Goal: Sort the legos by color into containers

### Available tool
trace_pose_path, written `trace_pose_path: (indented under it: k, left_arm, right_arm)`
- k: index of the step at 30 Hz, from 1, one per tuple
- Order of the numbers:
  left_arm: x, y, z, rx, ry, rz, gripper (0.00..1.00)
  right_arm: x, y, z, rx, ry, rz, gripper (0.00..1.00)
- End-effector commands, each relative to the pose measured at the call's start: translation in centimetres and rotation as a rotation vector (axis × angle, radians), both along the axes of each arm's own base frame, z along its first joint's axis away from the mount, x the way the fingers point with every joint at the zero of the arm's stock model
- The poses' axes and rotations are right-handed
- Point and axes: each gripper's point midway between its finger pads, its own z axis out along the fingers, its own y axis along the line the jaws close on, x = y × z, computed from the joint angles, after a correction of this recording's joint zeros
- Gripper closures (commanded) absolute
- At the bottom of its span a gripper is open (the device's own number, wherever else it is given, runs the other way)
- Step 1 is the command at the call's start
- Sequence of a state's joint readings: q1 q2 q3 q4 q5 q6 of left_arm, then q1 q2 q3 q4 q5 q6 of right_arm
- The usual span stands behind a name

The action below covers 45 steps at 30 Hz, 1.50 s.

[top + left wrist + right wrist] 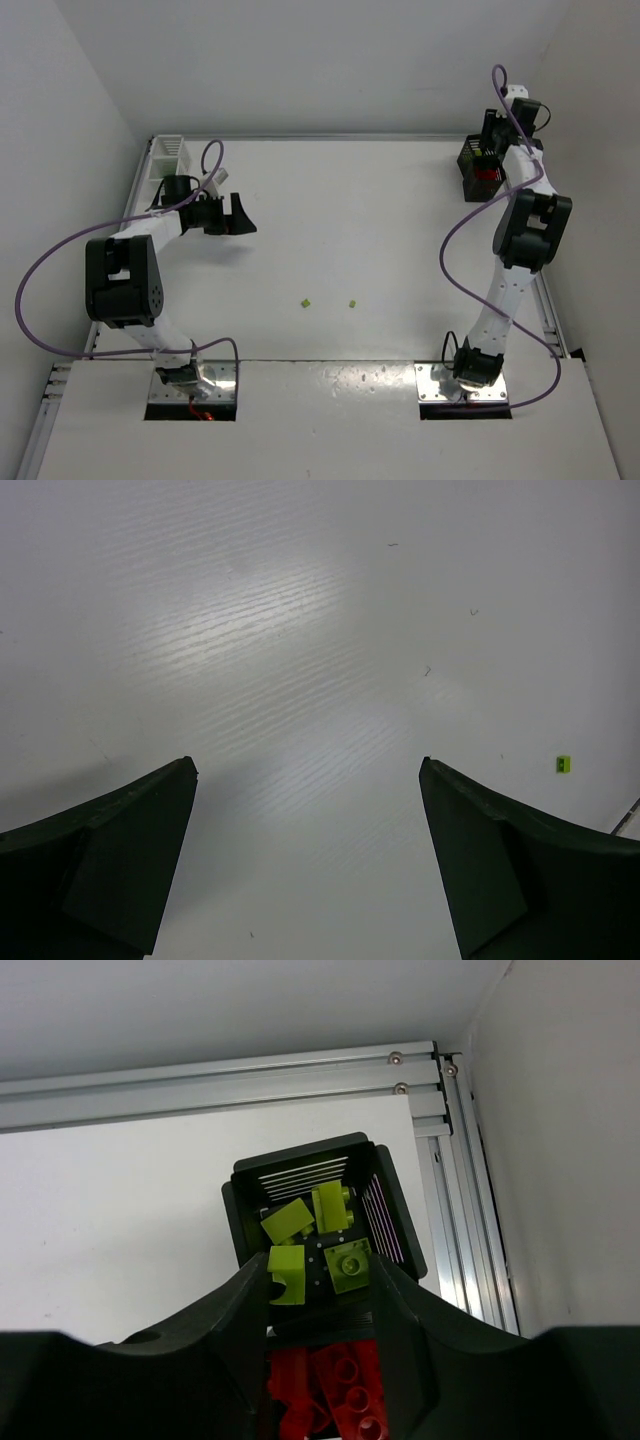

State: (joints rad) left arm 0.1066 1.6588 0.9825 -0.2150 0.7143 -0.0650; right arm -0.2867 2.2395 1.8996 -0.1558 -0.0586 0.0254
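Two lime legos (306, 301) (352, 303) lie on the white table in front of the arms; one of them shows in the left wrist view (563, 764). My left gripper (232, 215) (308, 770) is open and empty above bare table, right of the white bin (168, 155). My right gripper (490, 140) (320, 1268) hangs open over the black bin (470, 162) (300, 1155) at the back right. The bin's far compartment holds several lime bricks (347, 1263). Its near compartment holds red bricks (345, 1385). One lime brick (287, 1273) lies well to the right of my left gripper.
Aluminium rails (220, 1085) and the white side walls run close behind and to the right of the black bin. The white bin stands in the back left corner against the rail. The raised front panel (320, 410) carries both arm bases.
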Motion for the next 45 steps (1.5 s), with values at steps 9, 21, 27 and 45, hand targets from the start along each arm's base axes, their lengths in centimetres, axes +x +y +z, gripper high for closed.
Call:
trace_pose_path:
  k: [9, 21, 27, 45]
  left_arm:
    - [1.2, 0.1, 1.3, -0.011, -0.053, -0.005, 0.00]
    - [1.0, -0.2, 1.4, 0.017, -0.066, -0.009, 0.00]
    - [0.6, 0.1, 2.5, 0.053, -0.106, -0.015, 0.00]
    - [-1.1, 6.0, 4.6, 0.108, -0.176, 0.125, 0.00]
  right_arm:
    - [1.5, -0.5, 3.0, -0.008, -0.099, 0.003, 0.52]
    - [-0.2, 5.2, 4.4, -0.020, -0.072, 0.262, 0.58]
    - [-4.2, 9.8, 7.2, -0.057, -0.073, 0.431, 0.60]
    - [-33.4, 40.9, -1.3, -0.070, 0.260, 1.495, 0.24]
